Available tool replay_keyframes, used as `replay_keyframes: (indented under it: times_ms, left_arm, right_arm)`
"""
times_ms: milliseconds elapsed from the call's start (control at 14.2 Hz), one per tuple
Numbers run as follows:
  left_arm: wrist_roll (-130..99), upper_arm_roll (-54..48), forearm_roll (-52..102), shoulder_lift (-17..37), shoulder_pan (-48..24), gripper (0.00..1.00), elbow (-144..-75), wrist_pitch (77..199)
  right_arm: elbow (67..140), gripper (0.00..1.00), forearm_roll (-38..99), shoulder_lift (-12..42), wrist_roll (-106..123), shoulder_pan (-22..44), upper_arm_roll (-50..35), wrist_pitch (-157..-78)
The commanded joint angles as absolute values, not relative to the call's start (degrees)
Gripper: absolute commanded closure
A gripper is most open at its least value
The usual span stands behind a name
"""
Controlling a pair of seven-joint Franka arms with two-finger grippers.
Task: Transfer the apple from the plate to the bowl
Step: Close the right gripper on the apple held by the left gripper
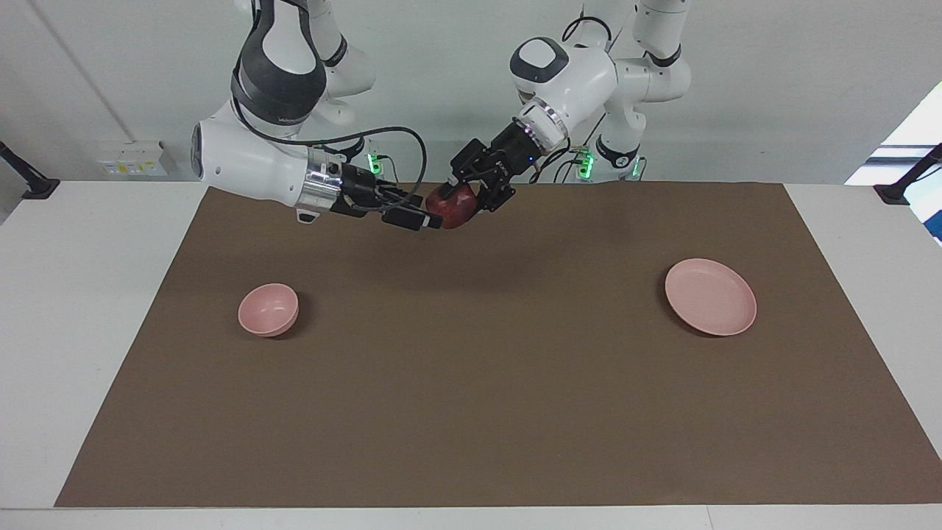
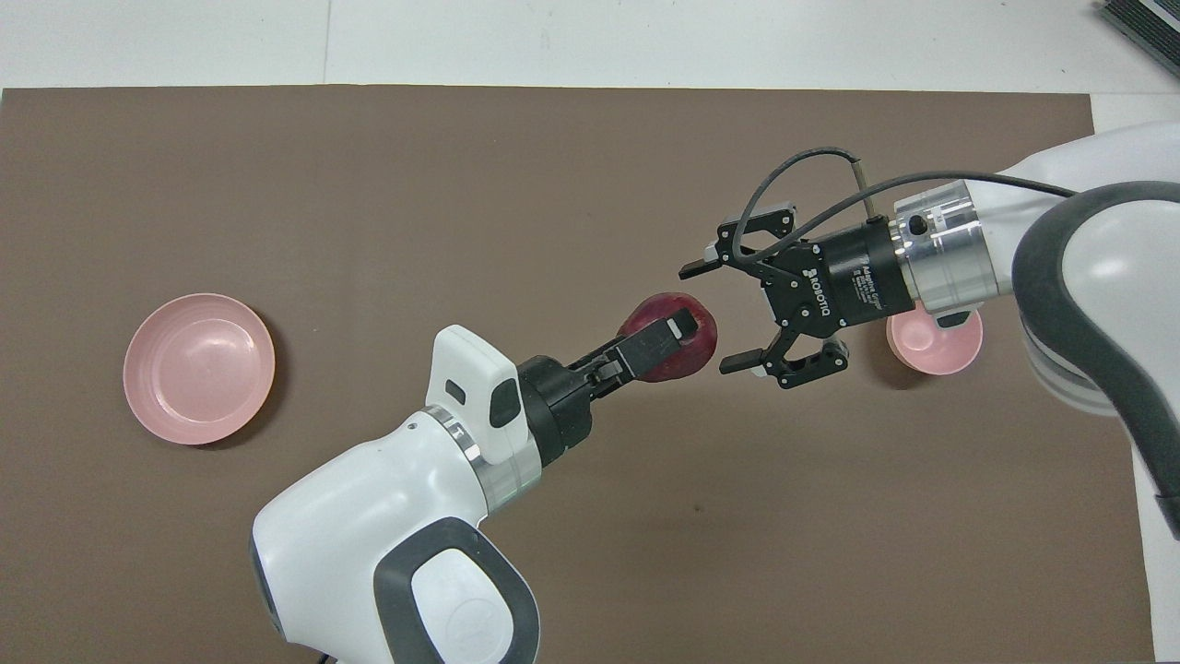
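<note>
Apple [image 1: 454,207] hangs in the air above the middle of the brown mat [image 1: 486,412], clamped in the left pincer [image 1: 471,197], so it is off the plate and not yet in the bowl. Going across the facing view: the bowl [image 1: 268,310] sits toward the right arm's end of the desk [image 1: 88,309], empty. Next comes the right pincer [image 1: 427,218], its jaws spread wide and its tips just short of the apple, which is not yet between them. Then the left pincer with the fruit, and last the plate [image 1: 711,297], bare, toward the left arm's end. This looks like a handover in mid-air. The next move calls for the right pincer to close on the apple before the left lets go, then carry it over the bowl.
</note>
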State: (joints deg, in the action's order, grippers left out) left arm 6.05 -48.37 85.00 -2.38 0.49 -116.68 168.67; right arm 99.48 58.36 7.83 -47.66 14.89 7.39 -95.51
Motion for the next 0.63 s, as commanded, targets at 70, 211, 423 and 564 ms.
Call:
replay_keyframes:
  times_ms: [70, 211, 423, 564]
  left_arm:
    - [6.2, -49.0, 86.0, -1.7, 0.5, 0.98, -115.5, 170.2]
    - [6.2, -49.0, 86.0, -1.7, 0.5, 0.98, -115.5, 170.2]
    - [6.2, -49.0, 86.0, -1.7, 0.5, 0.98, -115.5, 170.3]
    - [6.2, -49.0, 86.0, -1.7, 0.5, 0.97, -115.5, 170.2]
  right_arm:
    - [99.2, 0.00, 59.4, 8.3, -49.1, 15.1, 7.4, -94.7]
    - [99.2, 0.00, 59.4, 8.6, -49.1, 15.6, 7.4, -94.7]
    - [99.1, 0.00, 59.5, 8.6, -49.1, 16.3, 7.4, -94.7]
    - [99.1, 0.00, 59.9, 8.6, -49.1, 16.2, 7.4, -94.6]
